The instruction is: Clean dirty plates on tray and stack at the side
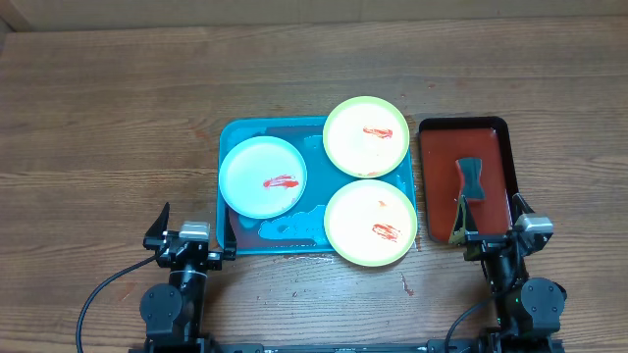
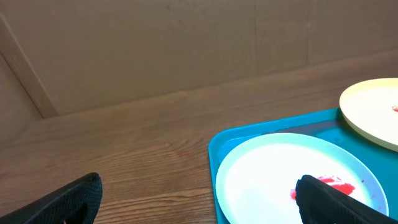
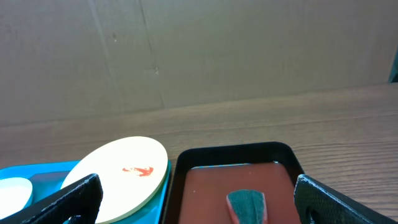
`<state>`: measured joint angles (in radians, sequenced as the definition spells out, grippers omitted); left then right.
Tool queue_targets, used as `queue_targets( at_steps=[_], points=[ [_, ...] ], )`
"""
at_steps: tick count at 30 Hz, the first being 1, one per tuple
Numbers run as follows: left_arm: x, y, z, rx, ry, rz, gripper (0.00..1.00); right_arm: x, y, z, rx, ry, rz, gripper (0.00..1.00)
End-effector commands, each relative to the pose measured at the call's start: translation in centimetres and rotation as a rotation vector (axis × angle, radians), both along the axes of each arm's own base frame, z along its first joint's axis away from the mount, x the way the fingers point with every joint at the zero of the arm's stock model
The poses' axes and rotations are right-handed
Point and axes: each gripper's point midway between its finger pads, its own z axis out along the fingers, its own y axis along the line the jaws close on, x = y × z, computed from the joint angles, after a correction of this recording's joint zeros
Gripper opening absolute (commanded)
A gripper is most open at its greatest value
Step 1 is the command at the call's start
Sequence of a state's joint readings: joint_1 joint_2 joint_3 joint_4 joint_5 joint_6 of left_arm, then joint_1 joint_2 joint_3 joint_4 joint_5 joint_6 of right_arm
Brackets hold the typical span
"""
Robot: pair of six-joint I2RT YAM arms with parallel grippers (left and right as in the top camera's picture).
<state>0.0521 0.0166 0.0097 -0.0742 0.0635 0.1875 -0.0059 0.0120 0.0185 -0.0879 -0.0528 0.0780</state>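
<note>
Wood-grain table, matte brown planks. Left gripper hovers at the near edge, arm folded back over its base and pointing out across the table; fingers spread wide, nothing between them, the right finger just beside the near left corner of the blue tray. The tray is glossy turquoise plastic, rectangular with rounded corners and a raised rim, and has paler wet-looking streaks on its floor. It carries three round shallow plates. The left plate is white with a pale rim, lies fully inside the tray and has a red smear right of its centre. The far plate is cream with a light green rim, bears a red smear and overhangs the tray's far edge. The near plate looks the same, smeared, and laps over the near right corner. No plate overlaps another. Just right of the blue tray lies the red tray, smaller, dark red with a black rim. On it lies a grey-green bow-tie-shaped piece, material unclear. Right gripper hangs over the red tray's near end, arm folded back like the left, fingers splayed, empty. Wrist views: plain brown backboard behind the table.
</note>
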Motion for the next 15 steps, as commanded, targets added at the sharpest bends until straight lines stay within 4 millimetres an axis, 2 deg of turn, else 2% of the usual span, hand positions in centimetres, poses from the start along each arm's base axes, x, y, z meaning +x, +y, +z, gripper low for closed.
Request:
queue_targets(
  at_steps=[1, 15],
  points=[
    [-0.03, 0.03, 0.01, 0.016, -0.007, 0.003, 1.0, 0.0, 0.08, -0.12, 0.002, -0.006, 0.005, 1.0],
    [0.01, -0.11, 0.61, 0.023, -0.031, -0.005, 1.0, 0.0, 0.09, -0.11, 0.002, -0.006, 0.005, 1.0]
  ],
)
